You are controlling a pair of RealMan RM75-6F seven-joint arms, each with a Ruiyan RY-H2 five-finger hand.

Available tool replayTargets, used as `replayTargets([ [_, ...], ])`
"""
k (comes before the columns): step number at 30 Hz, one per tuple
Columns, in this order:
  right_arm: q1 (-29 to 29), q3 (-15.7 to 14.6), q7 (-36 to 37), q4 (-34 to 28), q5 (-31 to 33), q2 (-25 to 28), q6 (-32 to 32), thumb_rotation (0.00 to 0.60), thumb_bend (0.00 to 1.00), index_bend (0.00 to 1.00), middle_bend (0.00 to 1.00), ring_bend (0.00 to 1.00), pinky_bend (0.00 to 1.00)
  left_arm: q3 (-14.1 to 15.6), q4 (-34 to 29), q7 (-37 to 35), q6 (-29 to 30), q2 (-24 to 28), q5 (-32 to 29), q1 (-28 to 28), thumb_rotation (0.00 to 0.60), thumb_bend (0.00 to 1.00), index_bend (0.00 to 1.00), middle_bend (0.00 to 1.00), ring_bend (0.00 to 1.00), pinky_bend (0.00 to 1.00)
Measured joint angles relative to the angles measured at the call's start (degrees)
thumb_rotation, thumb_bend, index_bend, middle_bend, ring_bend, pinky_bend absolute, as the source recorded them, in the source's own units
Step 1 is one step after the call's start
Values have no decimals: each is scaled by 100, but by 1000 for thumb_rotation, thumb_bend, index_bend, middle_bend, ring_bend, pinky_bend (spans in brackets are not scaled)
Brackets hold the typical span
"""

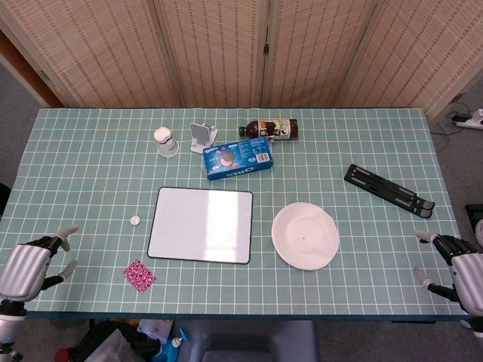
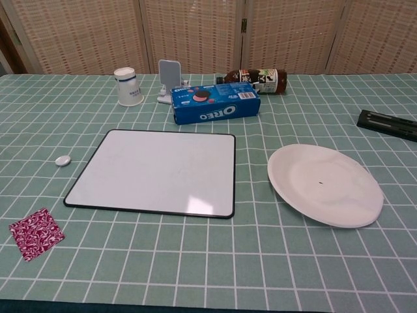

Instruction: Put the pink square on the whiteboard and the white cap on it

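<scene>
The pink patterned square [image 1: 139, 275] [image 2: 36, 233] lies flat near the table's front edge, left of the whiteboard's [image 1: 201, 225] [image 2: 156, 171] near corner. The small white cap [image 1: 135, 220] [image 2: 63, 160] sits on the cloth just left of the whiteboard. Nothing lies on the whiteboard. My left hand [image 1: 30, 266] hovers at the front left edge, fingers apart and empty, well left of the pink square. At the front right corner my right hand [image 1: 457, 265] is open and holds nothing. The chest view shows neither hand.
A white plate [image 1: 305, 235] lies right of the whiteboard. Behind it stand a blue Oreo box [image 1: 238, 158], an upturned paper cup [image 1: 166, 141], a white phone stand [image 1: 202, 137] and a lying bottle [image 1: 269, 129]. A black folded stand [image 1: 389, 190] lies at the right.
</scene>
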Motion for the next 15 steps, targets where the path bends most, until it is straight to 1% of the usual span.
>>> replayTargets([
  [3,-13,-4,-33,-24,3,6,16,600,221,248,347,305,363,86,175,-117,-343,95,300,-264,600,260,233,738,762,986],
  [4,-19,-7,-42,-35,6,11,20,600,221,248,347,305,363,129,232,-141,-473,133,430,-372,600,260,232,752,784,998],
  [9,-42,-19,-85,-75,1,36,43,600,221,248,347,305,363,292,440,-263,-857,197,925,-789,600,259,231,896,934,1000],
  [12,-50,-23,-104,-100,-7,49,54,600,221,248,347,305,363,377,604,-374,-1026,168,1172,-1006,600,258,238,961,979,1000],
  [15,-53,-30,-119,-115,-13,57,53,600,221,248,347,305,363,468,822,-497,-1224,91,1358,-1207,600,258,243,991,999,1000],
])
